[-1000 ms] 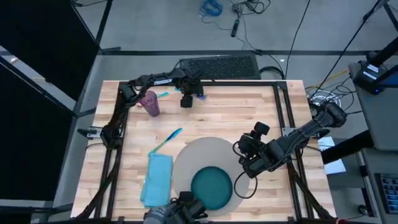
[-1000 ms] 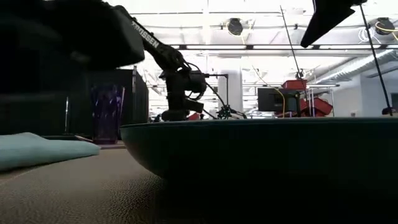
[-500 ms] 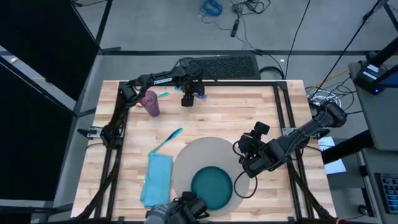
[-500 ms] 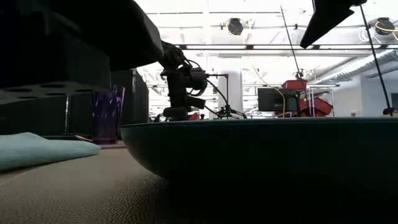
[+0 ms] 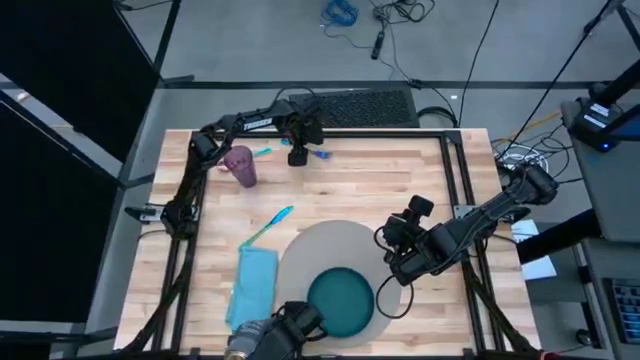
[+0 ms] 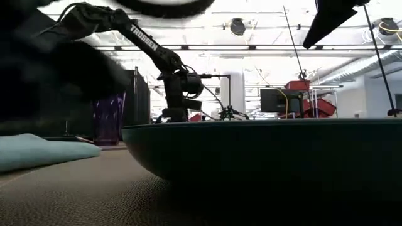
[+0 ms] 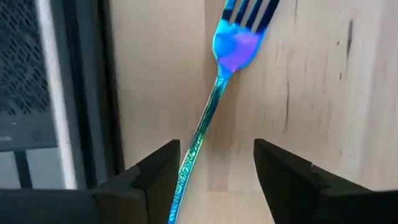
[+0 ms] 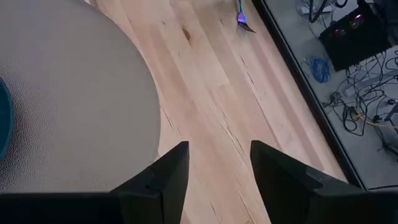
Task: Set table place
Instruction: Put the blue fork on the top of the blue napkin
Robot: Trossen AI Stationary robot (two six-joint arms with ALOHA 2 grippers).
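**Left gripper poised over the fork at the table's far edge**

While the right arm waits at about 3 o'clock of the table (image 5: 400,185), its gripper (image 5: 392,262) hangs with fingers spread just past the rim of the round grey placemat (image 5: 330,240), above bare wood. The placemat lies at 6 o'clock on the tabletop, and a dark teal plate (image 5: 340,300) sits on its near half. In the low view the plate's rim (image 6: 264,144) fills most of the foreground, with the mat's grainy surface (image 6: 75,194) under it.

The left gripper (image 5: 298,152) reaches to 12 o'clock, close to the black frame. Its wrist view shows the 2 fingers (image 7: 158,171) spread apart, with the iridescent blue fork (image 7: 211,106) lying on the wood between them, handle toward the camera and tines away; whether the fingers touch it cannot be told.

At 10 o'clock stands a purple tumbler (image 5: 240,166), with a small blue utensil (image 5: 262,152) just beside it. A folded light blue napkin (image 5: 253,288) lies at 7 o'clock, just beside the placemat, and another blue utensil (image 5: 272,224) lies near the napkin's far end.
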